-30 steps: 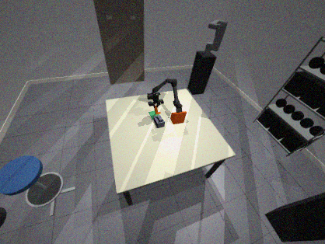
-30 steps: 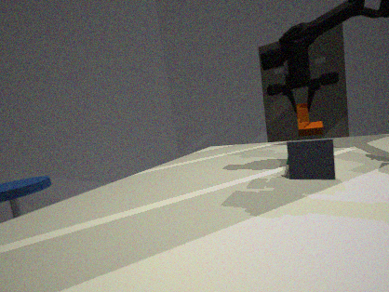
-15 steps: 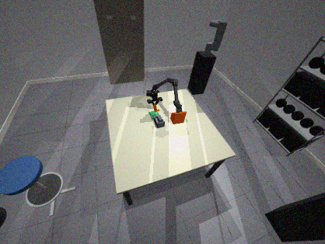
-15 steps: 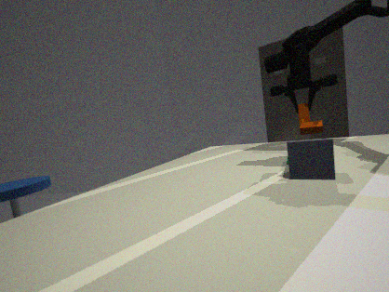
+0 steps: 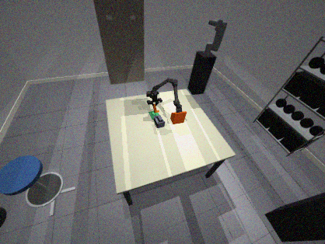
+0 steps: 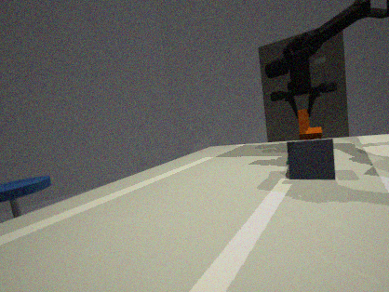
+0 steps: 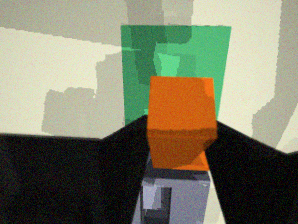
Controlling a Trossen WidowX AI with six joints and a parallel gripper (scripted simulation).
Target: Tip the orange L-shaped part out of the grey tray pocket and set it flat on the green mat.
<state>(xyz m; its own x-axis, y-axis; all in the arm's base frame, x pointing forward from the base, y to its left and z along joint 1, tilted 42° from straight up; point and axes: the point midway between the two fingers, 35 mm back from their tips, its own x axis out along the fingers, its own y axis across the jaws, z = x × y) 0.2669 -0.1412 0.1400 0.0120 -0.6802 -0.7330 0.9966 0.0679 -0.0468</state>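
My gripper (image 5: 155,104) (image 6: 301,109) (image 7: 176,123) is shut on the orange L-shaped part (image 5: 155,107) (image 6: 306,126) (image 7: 182,120). The part hangs upright from the fingers, L foot at the bottom, in the air. The grey tray (image 5: 159,122) (image 6: 311,159) (image 7: 172,195) sits on the table below and a little nearer than the part; its empty pocket shows in the wrist view. The green mat (image 5: 152,114) (image 7: 140,65) lies just beyond the tray, under and ahead of the hanging part.
An orange block (image 5: 178,116) stands at the arm's base right of the tray. The cream table (image 5: 163,155) (image 6: 140,232) stretches out around them. A blue stool (image 5: 19,174) (image 6: 23,185), a dark pillar (image 5: 200,71) and a shelf rack (image 5: 303,105) stand on the floor.
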